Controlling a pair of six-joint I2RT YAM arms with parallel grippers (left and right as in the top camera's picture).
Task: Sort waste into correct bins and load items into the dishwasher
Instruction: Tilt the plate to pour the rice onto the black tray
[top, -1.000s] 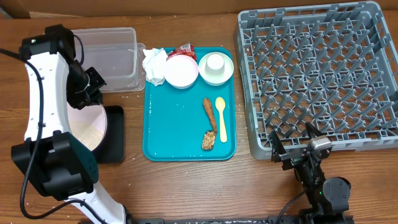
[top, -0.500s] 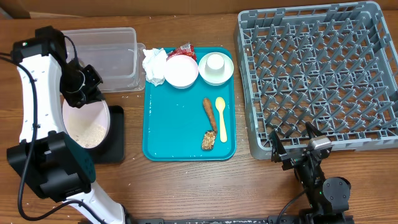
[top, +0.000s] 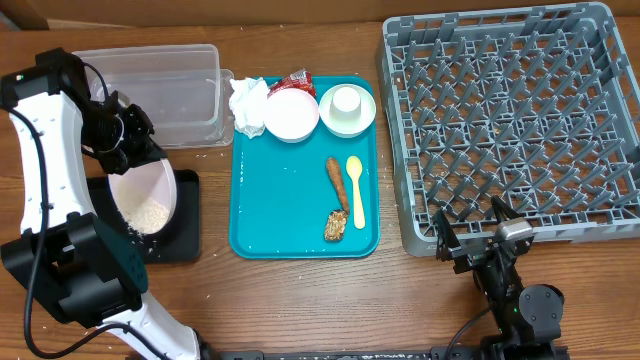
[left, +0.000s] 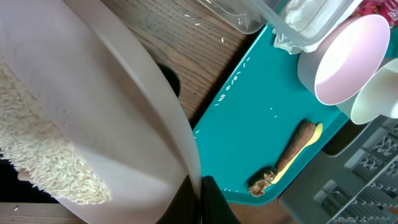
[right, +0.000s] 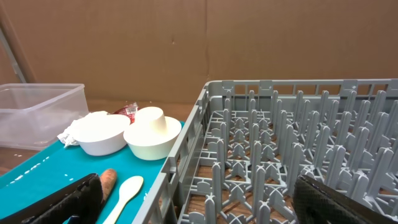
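The left gripper (left: 198, 199) pinches the rim of the plate (left: 106, 87). The plate tilts steeply over the black tray (top: 188, 228), with rice (left: 43, 155) heaped at its low side. The tub (top: 175, 85) stands just behind.

The teal tray (top: 290, 215) holds the napkin (top: 249, 99), wrapper (top: 298, 81), a bowl (top: 291, 113), the cup (top: 346, 98) in a second bowl (top: 364, 118), scraps (top: 335, 178) and the spoon (top: 356, 190).

The right gripper (top: 468, 233) rests with jaws spread and empty at the near edge of the rack (top: 510, 120).
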